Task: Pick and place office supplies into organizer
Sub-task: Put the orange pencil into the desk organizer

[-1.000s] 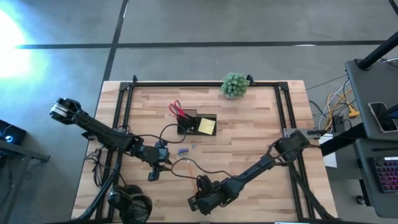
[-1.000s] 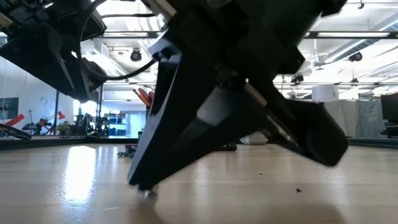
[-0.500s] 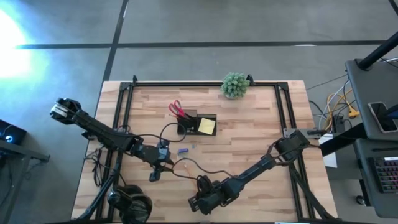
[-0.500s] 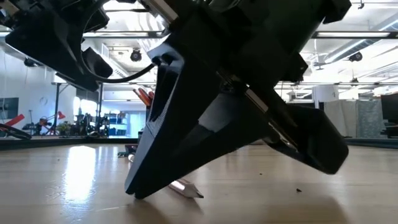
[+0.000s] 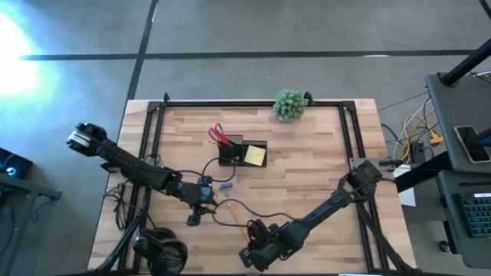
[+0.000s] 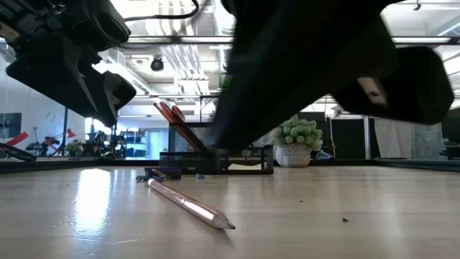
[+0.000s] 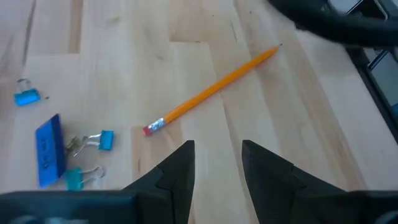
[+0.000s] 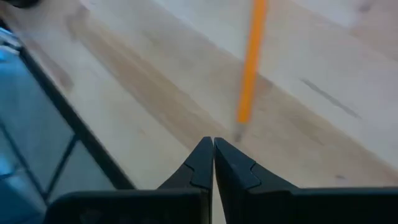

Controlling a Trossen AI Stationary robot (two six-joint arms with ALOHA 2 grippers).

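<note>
An orange pencil (image 5: 238,215) lies flat on the table, its eraser end (image 7: 149,129) toward my left gripper (image 7: 217,148) and its sharpened tip (image 6: 228,224) toward the near edge. My left gripper (image 5: 193,219) is open and hovers just short of the eraser. My right gripper (image 8: 213,149) is shut and empty, raised just beyond the pencil's tip (image 8: 239,126). The black organizer (image 5: 244,152) holds the yellow sticky pad (image 5: 255,156) and the red-handled scissors (image 5: 218,136), which stand in its left compartment. A blue-purple item (image 5: 225,185) and small blue clips (image 7: 102,139) lie near the left gripper.
A green ball plant (image 5: 290,105) stands at the far edge. Black headphones (image 5: 161,253) sit at the near left corner. Black cables (image 5: 230,201) trail across the table between the arms. A black frame rail (image 5: 150,142) runs along the left side.
My right gripper, whose tips were down at the table, has risen and drawn back toward the near edge. The pencil, hidden under it before, now lies flat in full view. My left gripper has crept slightly toward the right and near edges.
</note>
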